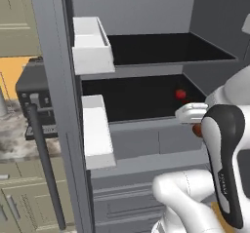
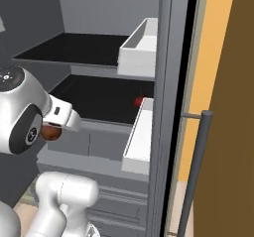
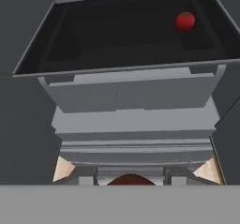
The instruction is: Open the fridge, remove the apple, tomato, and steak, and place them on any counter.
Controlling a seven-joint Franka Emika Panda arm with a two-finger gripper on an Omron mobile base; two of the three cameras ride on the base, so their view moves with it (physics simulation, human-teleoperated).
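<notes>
The fridge (image 1: 58,81) stands open, showing dark shelves. The tomato (image 1: 181,94) is small, red and round, and it lies at the back right of the lower shelf; the hand view has the tomato (image 3: 184,21) at its upper right. In front of the fridge, below that shelf's edge, my gripper (image 2: 51,130) is shut on a dark red-brown ball, the apple (image 2: 49,132). The apple (image 3: 131,179) peeks up between the fingers in the hand view. The steak is out of view. The counter (image 1: 14,134) lies left of the fridge.
White door bins (image 1: 90,44) (image 2: 141,45) hang on the open doors at both sides. A long bar handle (image 1: 46,168) slants down the left door, another handle (image 2: 196,171) down the right. A dark appliance (image 1: 34,90) stands on the counter. Grey drawers (image 3: 136,101) sit below the shelf.
</notes>
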